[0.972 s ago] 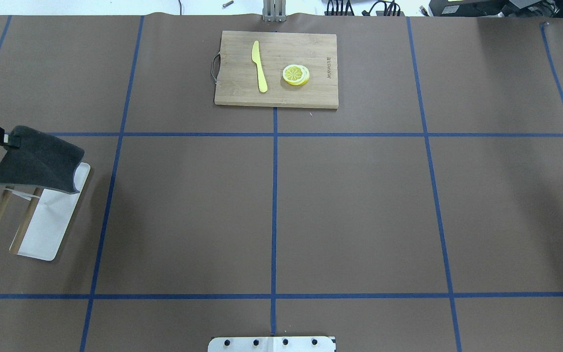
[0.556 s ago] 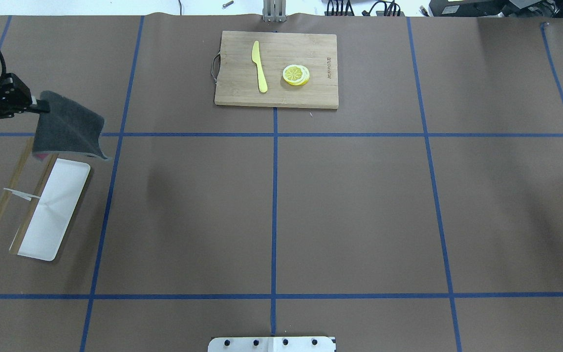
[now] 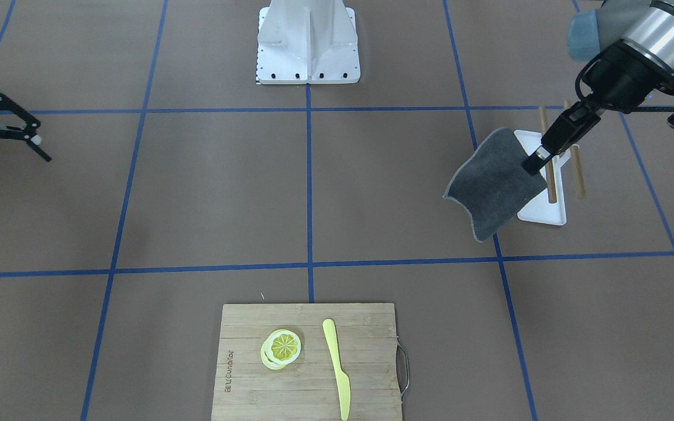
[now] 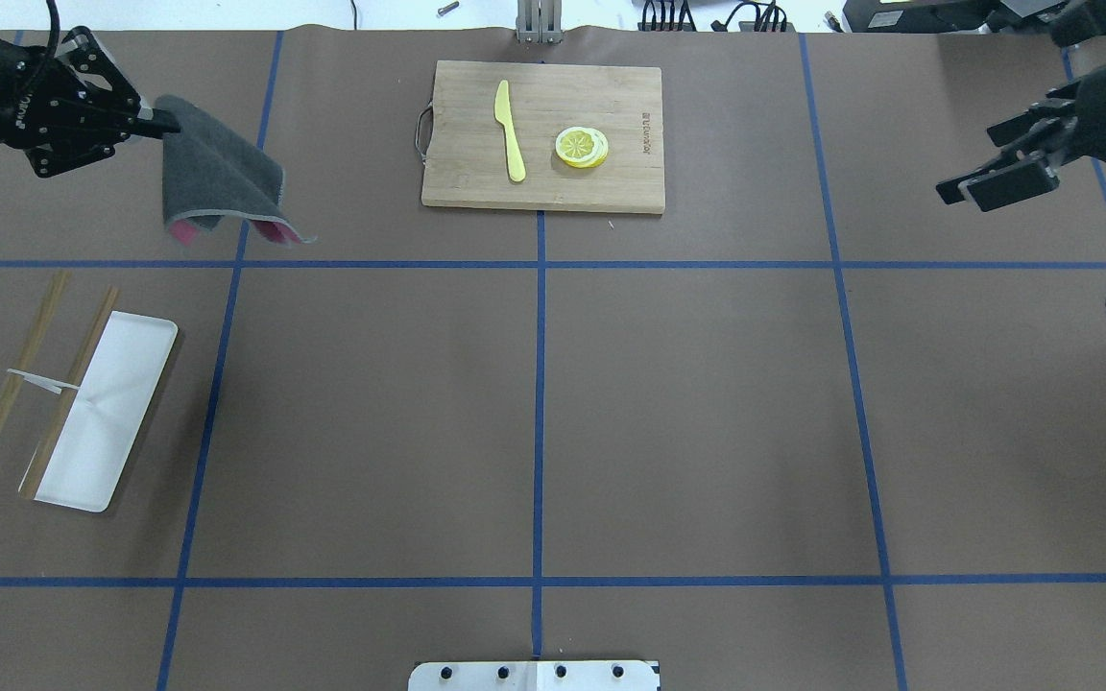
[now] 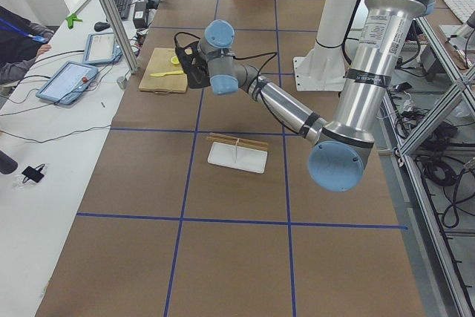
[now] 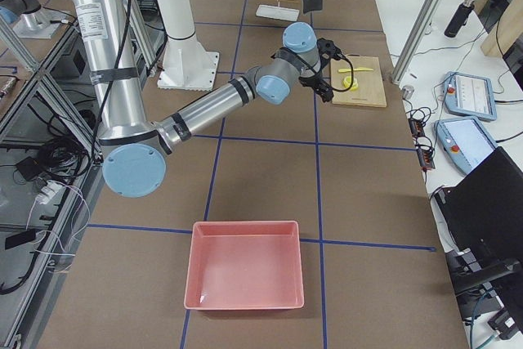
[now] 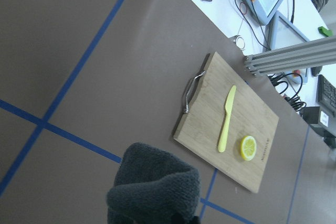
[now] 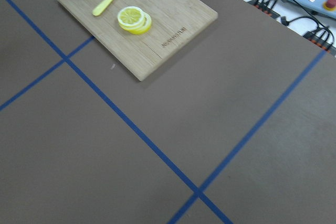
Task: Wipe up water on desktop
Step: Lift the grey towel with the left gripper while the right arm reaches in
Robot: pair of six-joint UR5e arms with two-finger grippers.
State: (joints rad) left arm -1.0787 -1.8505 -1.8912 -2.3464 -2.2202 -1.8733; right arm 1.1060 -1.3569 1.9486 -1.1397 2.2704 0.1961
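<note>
The desktop (image 4: 687, 413) is a wide matte brown surface crossed by blue tape lines; I see no clear water on it. My left gripper (image 4: 167, 122) is shut on one edge of a dark grey cloth (image 4: 217, 178), which hangs in the air over the far left of the desktop. The front-facing view shows this gripper (image 3: 530, 165) holding the cloth (image 3: 495, 184) above the white tray. The cloth (image 7: 155, 190) shows at the bottom of the left wrist view. My right gripper (image 4: 990, 158) is open and empty above the far right; it also shows in the front-facing view (image 3: 18, 175).
A bamboo cutting board (image 4: 543, 187) at the far middle carries a yellow knife (image 4: 511, 134) and lemon slices (image 4: 582, 146). A white tray (image 4: 102, 422) with a wooden rack (image 4: 25, 379) sits at the left. A red bin (image 6: 245, 275) stands at the right end.
My left gripper has carried the cloth away from the rack, farther back and to the right. My right gripper has come into the overhead view at the far right.
</note>
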